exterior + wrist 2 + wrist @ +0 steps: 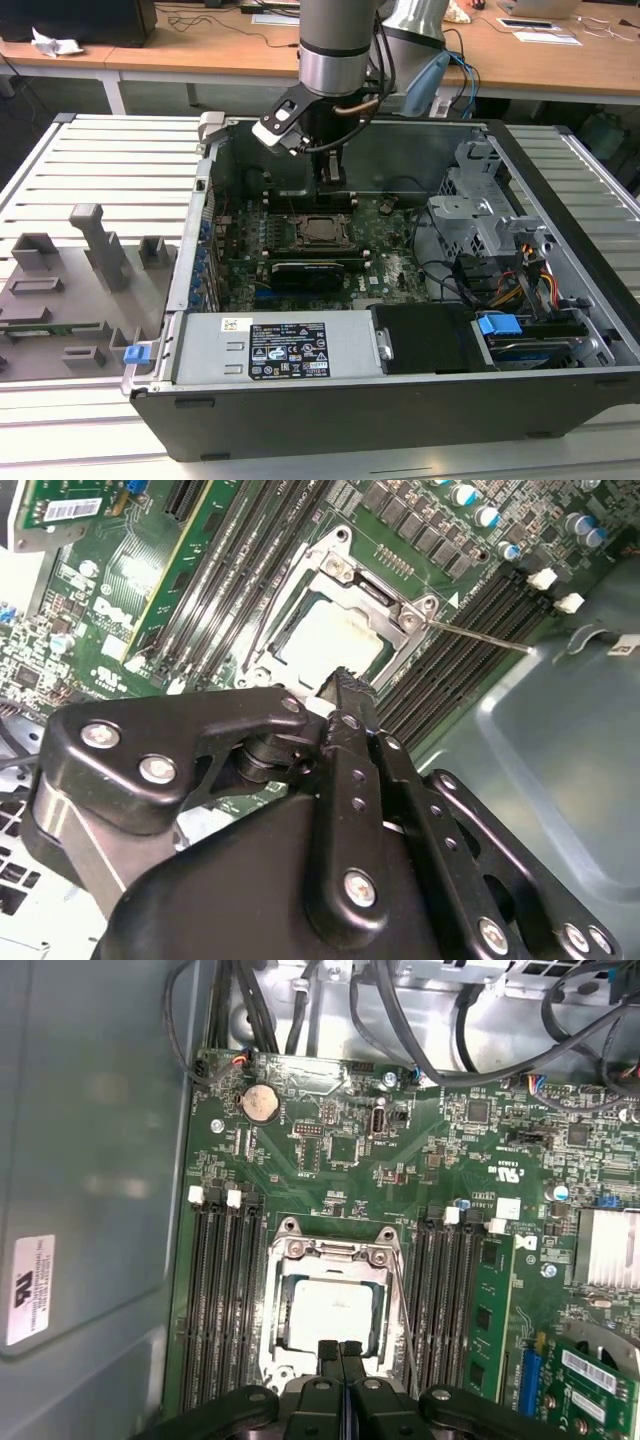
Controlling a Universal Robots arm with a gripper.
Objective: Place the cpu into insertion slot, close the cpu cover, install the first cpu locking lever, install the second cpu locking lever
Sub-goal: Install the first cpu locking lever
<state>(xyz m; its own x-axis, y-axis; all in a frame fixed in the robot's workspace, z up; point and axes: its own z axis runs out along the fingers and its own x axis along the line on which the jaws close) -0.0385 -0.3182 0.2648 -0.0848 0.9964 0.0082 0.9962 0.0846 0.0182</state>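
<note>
Just beyond my gripper (340, 1348), jaws pinched together, empty, the cpu (330, 1310) lies flat, square, dull silver, inside the steel cover (335, 1252).

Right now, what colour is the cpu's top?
The cpu top is silver-grey; the first wrist view shows it best.
</note>
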